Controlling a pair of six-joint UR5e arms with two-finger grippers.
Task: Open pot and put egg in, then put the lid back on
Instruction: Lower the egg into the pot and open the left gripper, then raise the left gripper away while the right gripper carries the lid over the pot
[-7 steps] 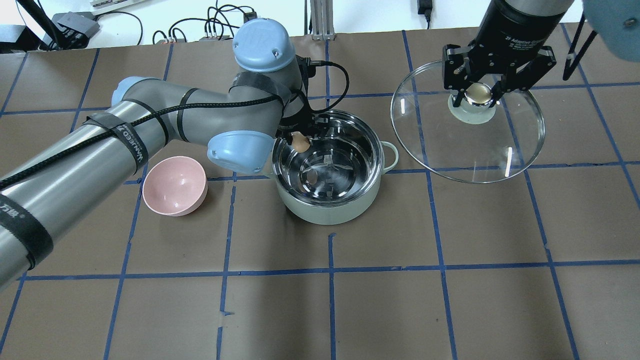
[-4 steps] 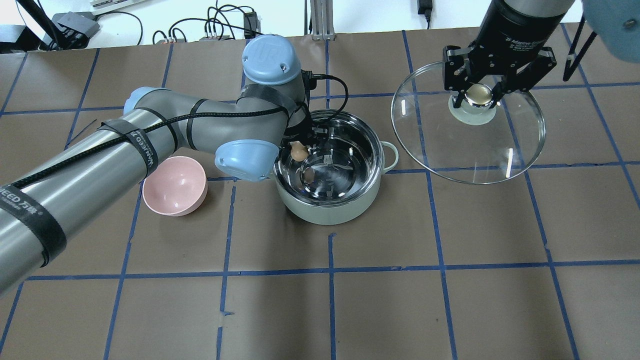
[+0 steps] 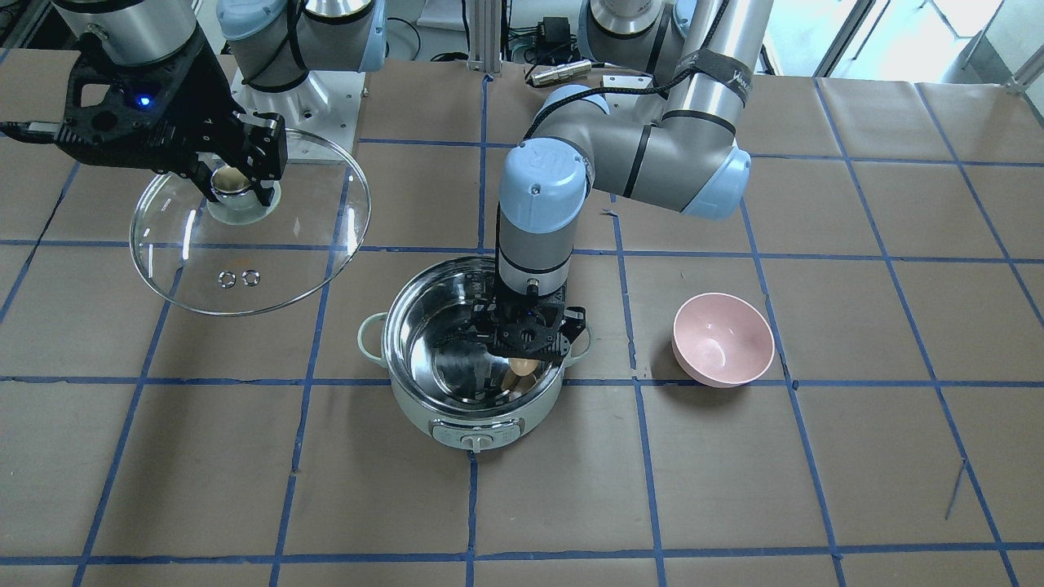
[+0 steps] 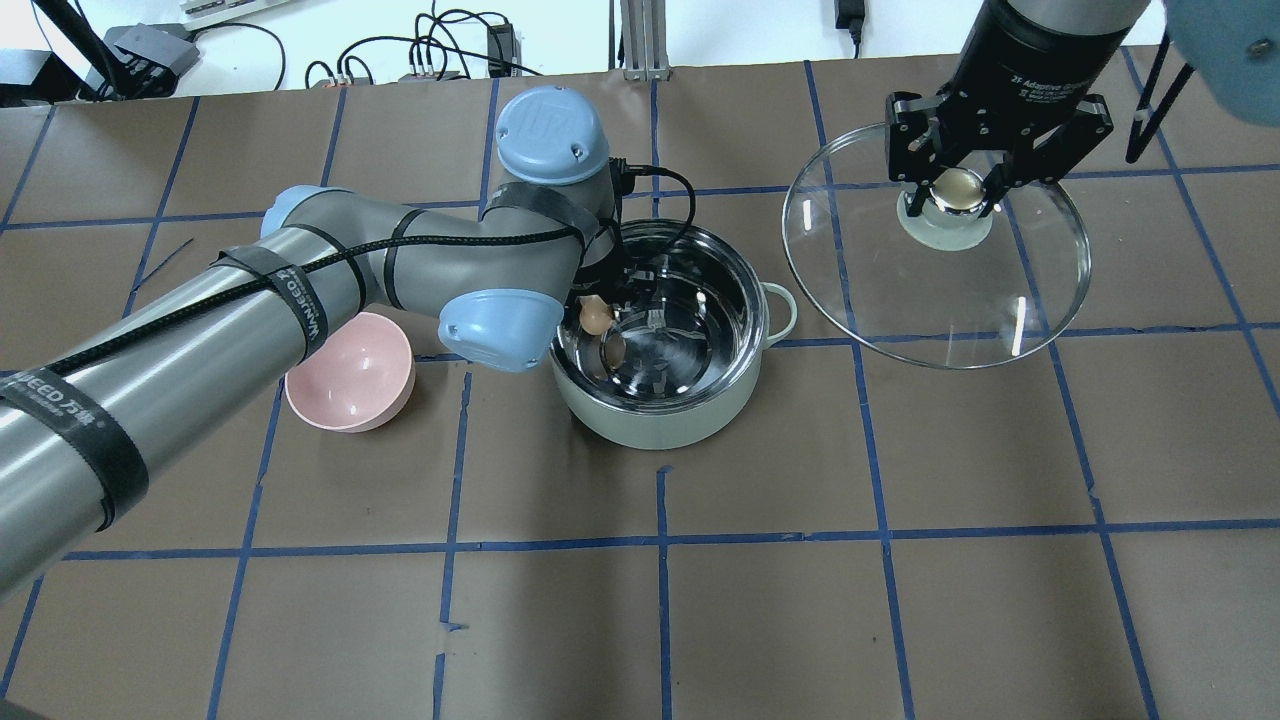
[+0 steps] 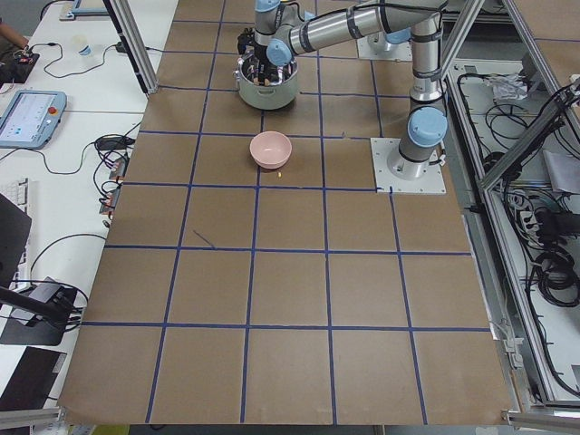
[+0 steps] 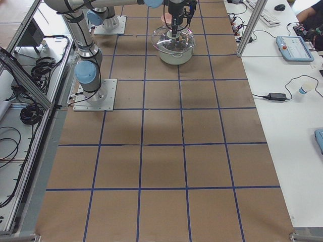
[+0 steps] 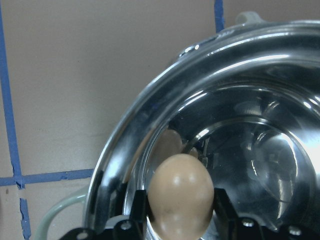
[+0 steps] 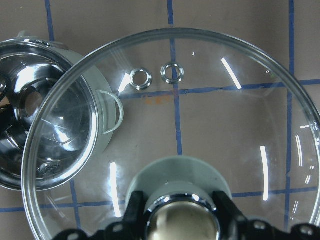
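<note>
The mint-green pot [image 4: 660, 415] stands open at mid-table, its steel inside bare; it also shows in the front view [image 3: 473, 424]. My left gripper [image 4: 598, 312] is shut on the brown egg [image 4: 595, 316] and holds it inside the pot's rim on the bowl side. The egg is at the lower middle of the left wrist view [image 7: 181, 194] and shows in the front view [image 3: 522, 367]. My right gripper [image 4: 958, 190] is shut on the knob of the glass lid [image 4: 940, 290], held in the air beside the pot. The lid also shows in the front view [image 3: 245, 277] and the right wrist view [image 8: 210, 110].
A pink bowl [image 4: 348, 372] sits on the table beside the pot, under my left arm; it also shows in the front view [image 3: 723, 339]. Brown paper with blue tape lines covers the table [image 4: 660, 600]. Cables lie beyond the far edge.
My left gripper has moved with the egg further over the pot and lower into it. The right gripper and lid have stayed in place.
</note>
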